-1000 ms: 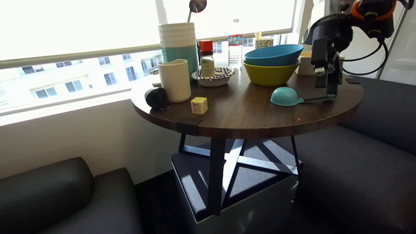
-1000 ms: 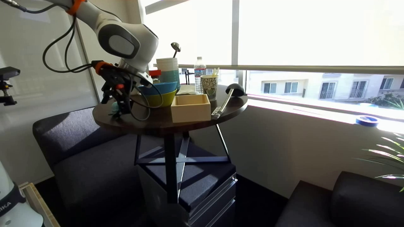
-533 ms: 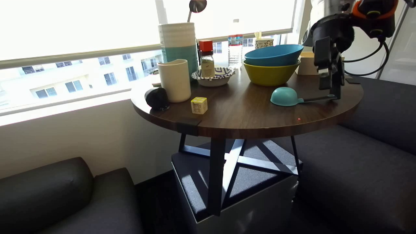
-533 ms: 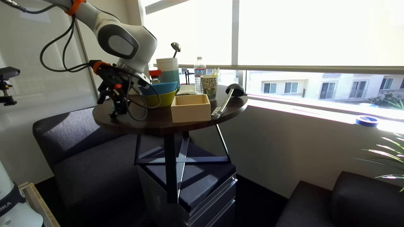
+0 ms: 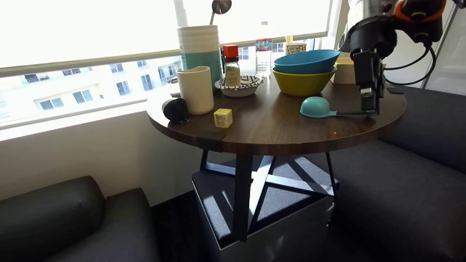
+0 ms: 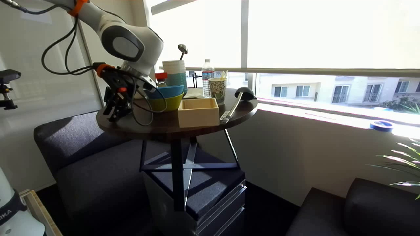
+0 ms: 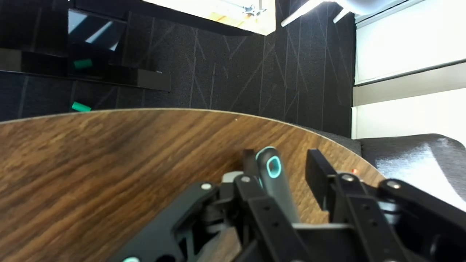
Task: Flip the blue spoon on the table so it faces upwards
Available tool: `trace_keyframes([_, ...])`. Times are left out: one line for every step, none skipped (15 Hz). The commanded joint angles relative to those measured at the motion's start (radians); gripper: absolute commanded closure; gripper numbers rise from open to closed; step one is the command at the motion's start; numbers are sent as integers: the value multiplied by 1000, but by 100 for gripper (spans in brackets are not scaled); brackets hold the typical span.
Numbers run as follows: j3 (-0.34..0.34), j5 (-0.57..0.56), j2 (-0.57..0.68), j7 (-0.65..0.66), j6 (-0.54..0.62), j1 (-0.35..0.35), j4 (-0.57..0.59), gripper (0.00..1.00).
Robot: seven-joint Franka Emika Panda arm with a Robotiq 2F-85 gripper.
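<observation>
Brown round table (image 5: 269, 131) in an exterior view, from left: one black object (image 5: 176, 110) near the edge, one cream cup (image 5: 196, 91), one yellow-topped cube (image 5: 223, 118), two stacked bowls (image 5: 304, 83), one blue spoon (image 5: 315, 107), dome up, well apart from the cube. Near the right edge, the gripper (image 7: 282, 160) straddles the spoon's handle (image 7: 279, 191), fingers (image 7: 317, 174) parted, a gap on one side.

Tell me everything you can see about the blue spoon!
The blue spoon is teal and looks like plastic, with a deep round bowl and a thin dark handle that has a teal-rimmed hole near its end. It lies upside down on the wooden table, the bowl's round back up. The open gripper has the handle's end between its fingers, close to one; I can't tell if they touch.
</observation>
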Motion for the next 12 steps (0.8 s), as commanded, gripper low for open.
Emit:
trace_keyframes([6,-9,-10,-1,-1,0,-16,70])
trace_keyframes([6,-10,-9,-1,-1,0,-17,74])
trace_keyframes([6,-10,-7,1,-1,0,-17,87])
trace_keyframes([5,-10,-5,1,-1,0,-17,87])
trace_keyframes([5,-9,-4,1,0,-1,-17,94])
trace_keyframes([5,-9,-3,1,0,-1,-17,100])
trace_keyframes([5,-7,-3,1,-2,-1,-16,100])
trace_keyframes([4,-5,0,-3,-9,-1,-13,100])
trace_keyframes([4,0,-2,-1,-12,0,-11,98])
trace_keyframes([4,0,2,-2,-12,0,-9,98])
trace_keyframes([4,1,3,-2,-12,1,-8,98])
trace_keyframes([6,0,1,-2,-12,2,-8,98])
